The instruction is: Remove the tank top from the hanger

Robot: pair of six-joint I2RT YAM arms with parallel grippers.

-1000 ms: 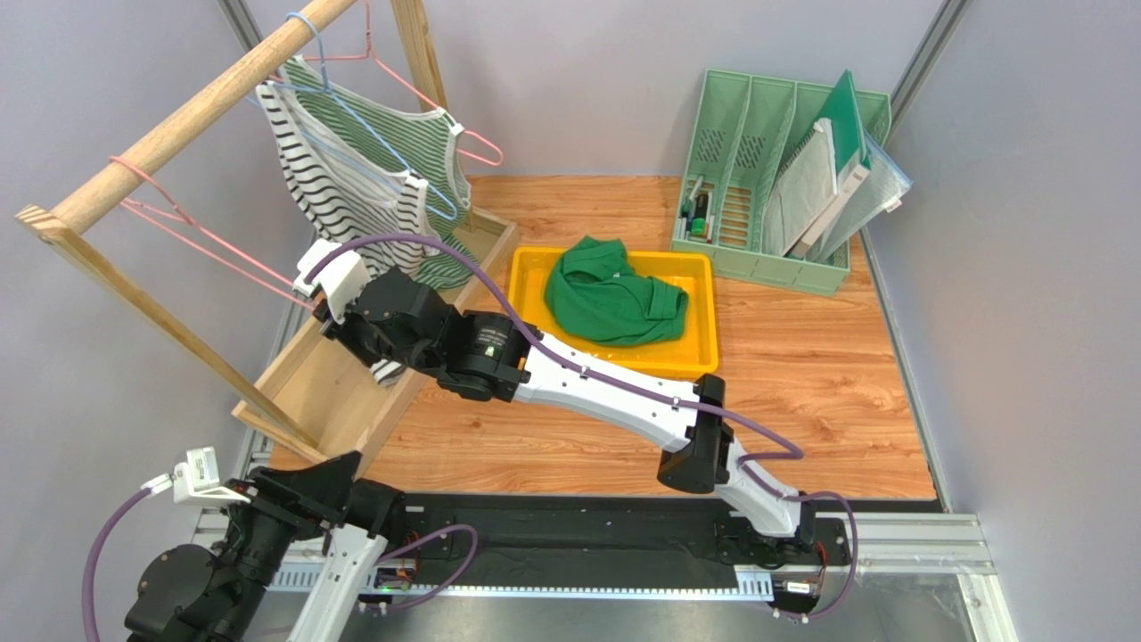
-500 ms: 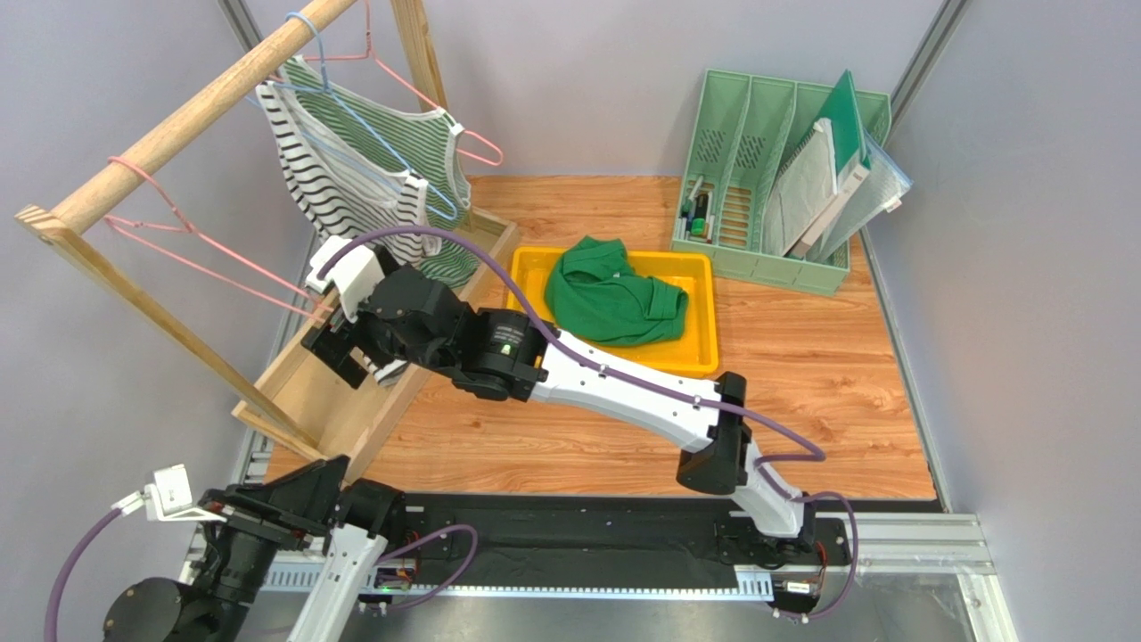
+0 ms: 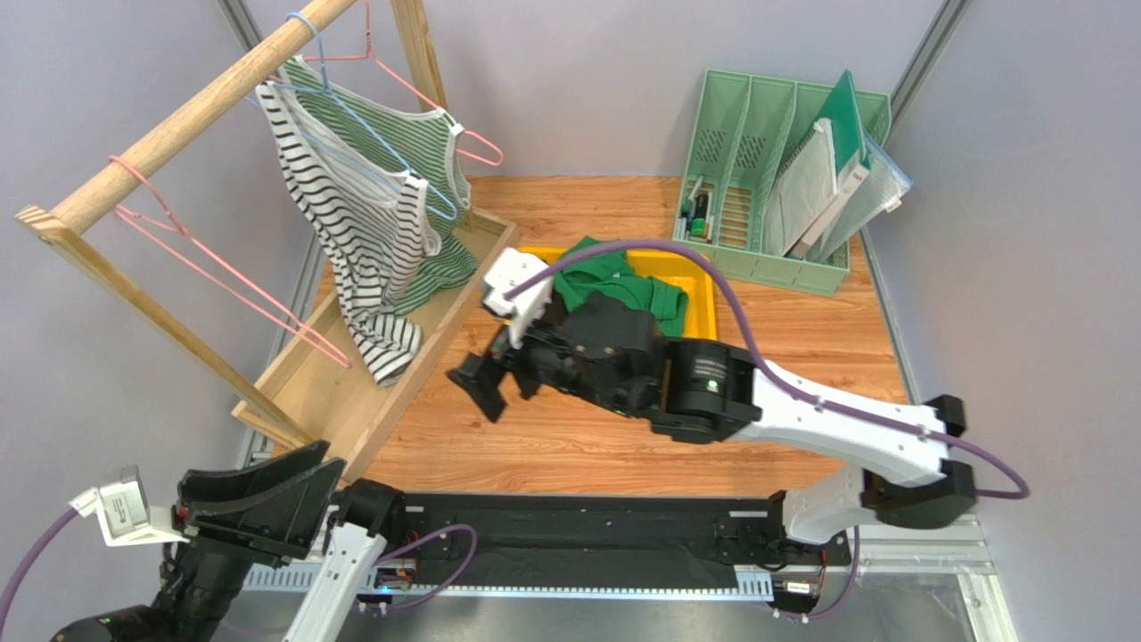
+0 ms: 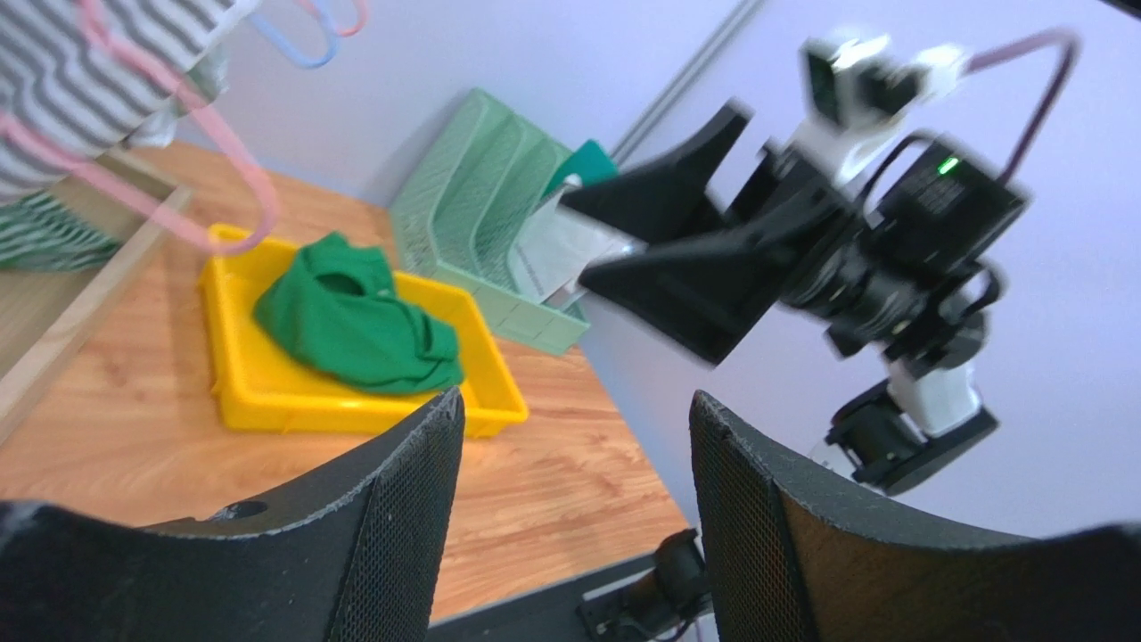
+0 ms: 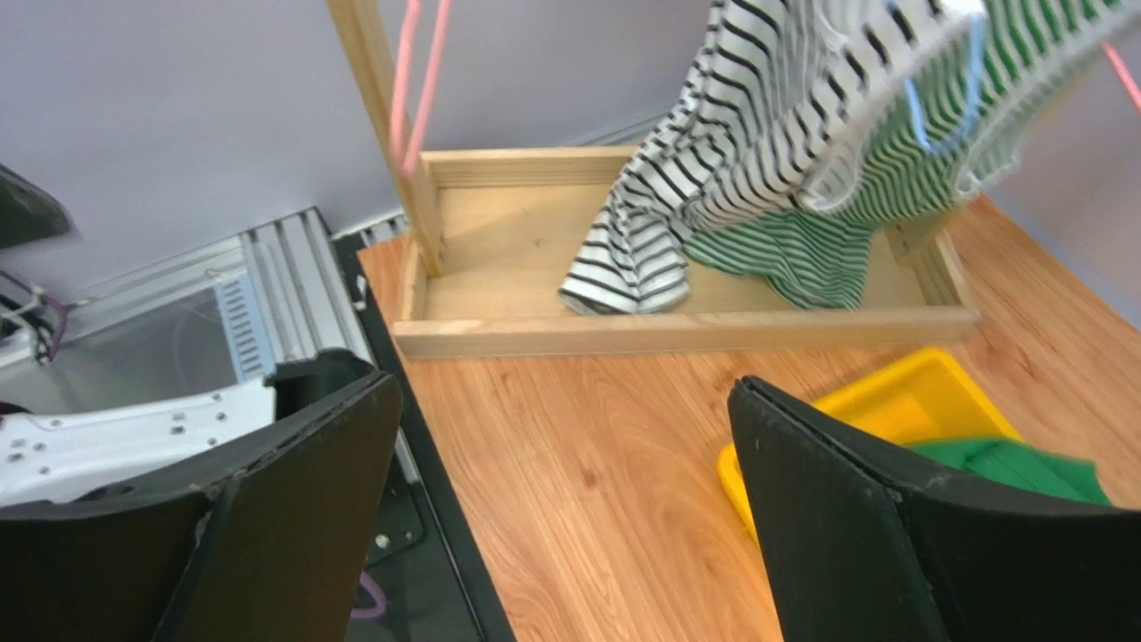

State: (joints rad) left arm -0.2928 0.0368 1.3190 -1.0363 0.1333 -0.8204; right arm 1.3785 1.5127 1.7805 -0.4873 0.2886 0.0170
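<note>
Black-and-white striped tank top (image 3: 355, 221) hangs on its light-blue wire hanger (image 3: 431, 198); right hand (image 3: 492, 385), jaws spread and empty, is drawing back from the empty pink hanger.

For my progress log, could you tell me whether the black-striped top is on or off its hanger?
On: the black-striped top hangs from the blue hanger on the wooden rail.

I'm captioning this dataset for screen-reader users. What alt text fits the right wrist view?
A black-and-white striped tank top hangs on a blue hanger, its hem draping into a wooden tray, with a green striped top behind it. The open right gripper frames the view above a wood table and yellow bin.
</note>
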